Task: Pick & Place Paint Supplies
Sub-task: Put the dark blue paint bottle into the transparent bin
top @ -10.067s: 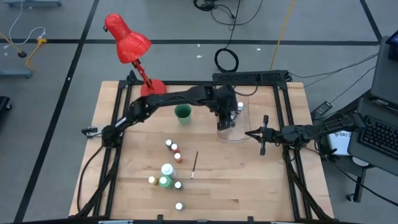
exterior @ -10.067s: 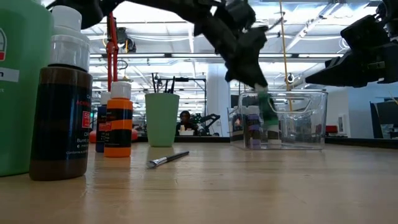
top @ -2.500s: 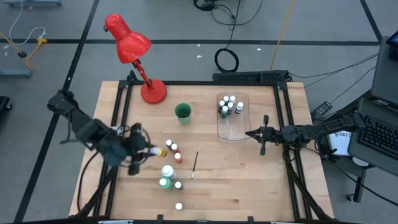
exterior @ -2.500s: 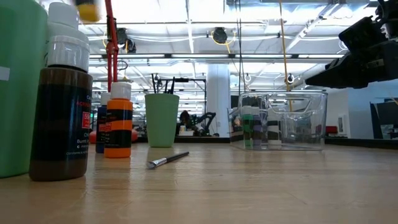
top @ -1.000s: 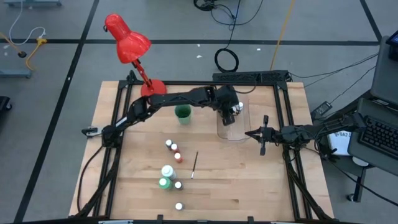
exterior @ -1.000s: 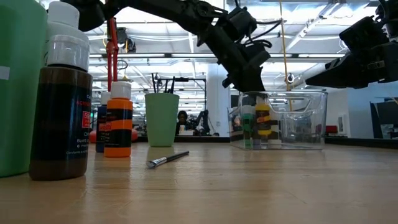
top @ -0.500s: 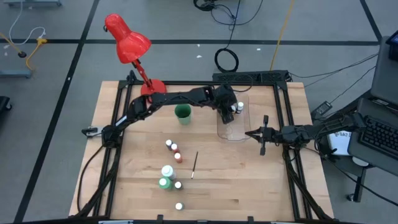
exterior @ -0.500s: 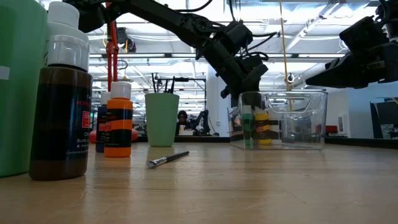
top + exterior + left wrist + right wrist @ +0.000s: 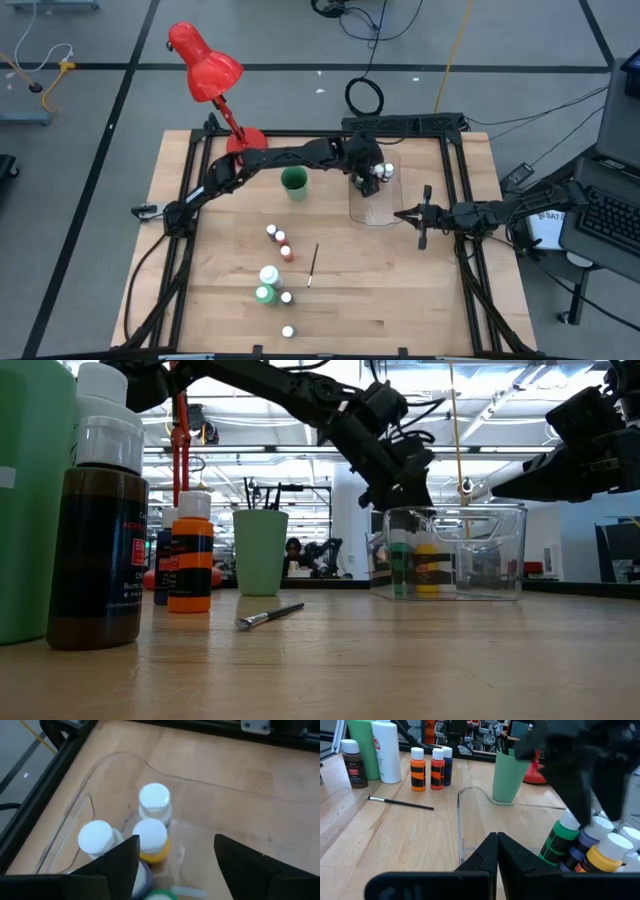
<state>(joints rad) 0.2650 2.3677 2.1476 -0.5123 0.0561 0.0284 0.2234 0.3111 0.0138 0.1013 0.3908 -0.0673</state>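
Observation:
The clear tray point(image 9: 372, 207) at the far right holds several small white-capped paint bottles point(image 9: 375, 172), among them a yellow one point(image 9: 151, 840) standing upright on its base point(image 9: 427, 565). My left gripper point(image 9: 175, 862) hangs open just above these bottles point(image 9: 368, 178), its fingers on either side of the yellow one and clear of it. More small bottles point(image 9: 281, 240), a bigger white bottle point(image 9: 268, 273), a green one point(image 9: 264, 293) and a thin brush point(image 9: 313, 265) rest on the table's middle. My right gripper point(image 9: 497, 852) waits shut beside the tray's right edge point(image 9: 403, 213).
A green cup point(image 9: 294, 182) stands left of the tray, close under the left arm. A red desk lamp point(image 9: 205, 65) leans over the far left corner. Two more small bottles point(image 9: 288, 331) stand toward the near edge. Bare wood lies near and right.
My left gripper has lowered the yellow bottle into the tray next to the other bottles and let go of it. The bottle now stands on the tray's floor by itself.

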